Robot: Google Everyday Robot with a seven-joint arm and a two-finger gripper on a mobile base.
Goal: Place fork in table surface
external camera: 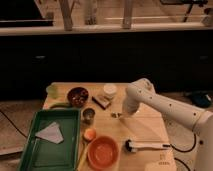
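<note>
One fork (115, 115) shows mid-frame beside the hand (124, 113), low over the counter (147, 131); we cannot tell its grip.

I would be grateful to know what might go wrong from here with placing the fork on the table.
1. The gripper sits low over the table surface with the thin fork right at its tip. Whether the fork lies free cannot be seen, so lifting away might drag or flick it.
2. The metal cup and brown block stand close by, so a sideways sweep could knock them.
</note>
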